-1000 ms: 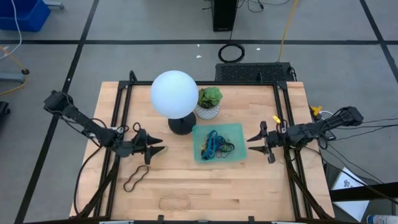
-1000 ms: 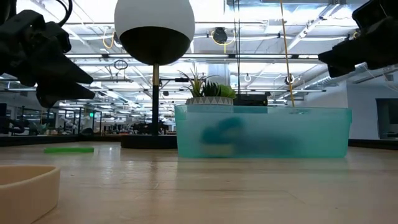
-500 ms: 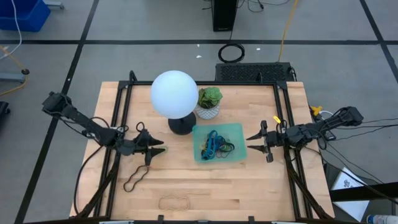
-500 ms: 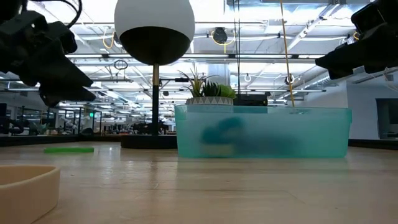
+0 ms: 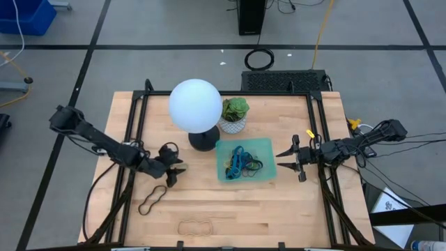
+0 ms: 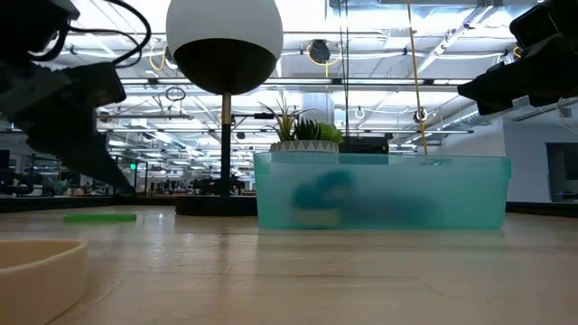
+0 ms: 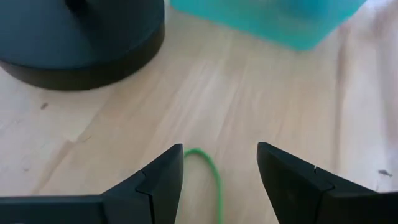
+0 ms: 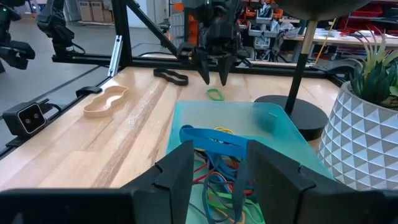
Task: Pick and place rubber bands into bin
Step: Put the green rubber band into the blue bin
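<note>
Parted left fingers (image 7: 161, 177) over wooden table (image 7: 261, 93), green band (image 7: 208, 171) between.

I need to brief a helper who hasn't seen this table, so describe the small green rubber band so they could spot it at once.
Start at the big white globe lamp on its round black base, left of the translucent mint-green plastic bin. On the bare wood just in front of that base, under the left gripper, whose fingers are open, lies the thin green rubber band. It is much smaller than the black band and tan band nearby.
</note>
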You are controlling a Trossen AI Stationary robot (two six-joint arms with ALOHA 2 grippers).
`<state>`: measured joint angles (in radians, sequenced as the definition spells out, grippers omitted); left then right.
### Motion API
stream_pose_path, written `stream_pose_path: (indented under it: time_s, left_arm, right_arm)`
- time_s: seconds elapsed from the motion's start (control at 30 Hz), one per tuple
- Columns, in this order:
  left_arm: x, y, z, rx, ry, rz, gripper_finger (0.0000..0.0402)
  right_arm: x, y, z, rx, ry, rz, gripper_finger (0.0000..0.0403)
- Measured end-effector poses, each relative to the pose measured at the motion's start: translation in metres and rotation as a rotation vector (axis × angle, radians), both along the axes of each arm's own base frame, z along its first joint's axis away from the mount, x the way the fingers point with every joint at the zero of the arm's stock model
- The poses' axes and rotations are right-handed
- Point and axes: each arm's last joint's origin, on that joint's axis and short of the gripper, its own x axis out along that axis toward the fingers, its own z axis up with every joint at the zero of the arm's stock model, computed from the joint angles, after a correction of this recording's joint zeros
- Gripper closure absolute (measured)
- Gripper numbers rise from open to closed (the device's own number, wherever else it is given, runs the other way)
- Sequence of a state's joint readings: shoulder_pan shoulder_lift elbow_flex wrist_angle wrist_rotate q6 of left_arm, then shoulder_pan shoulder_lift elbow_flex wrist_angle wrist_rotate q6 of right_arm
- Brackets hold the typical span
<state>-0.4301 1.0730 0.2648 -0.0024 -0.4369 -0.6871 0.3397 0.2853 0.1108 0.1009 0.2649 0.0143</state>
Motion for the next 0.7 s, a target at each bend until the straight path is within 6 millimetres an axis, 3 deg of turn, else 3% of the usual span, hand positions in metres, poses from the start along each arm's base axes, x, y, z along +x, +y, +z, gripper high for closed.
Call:
stream_pose_path:
  time_s: [0.3,0.7]
  left_arm:
    - [0.012,-0.006,-0.02,0.054,0.149,-0.015,0.019]
    - [0.022,-0.011,-0.03,0.087,0.23,-0.021,0.019]
  right_arm:
    - [0.0,0.0,0.0,0.0,0.0,0.0,0.0261]
    - [0.0,0.0,0.0,-0.001,0.001,0.0,0.0261]
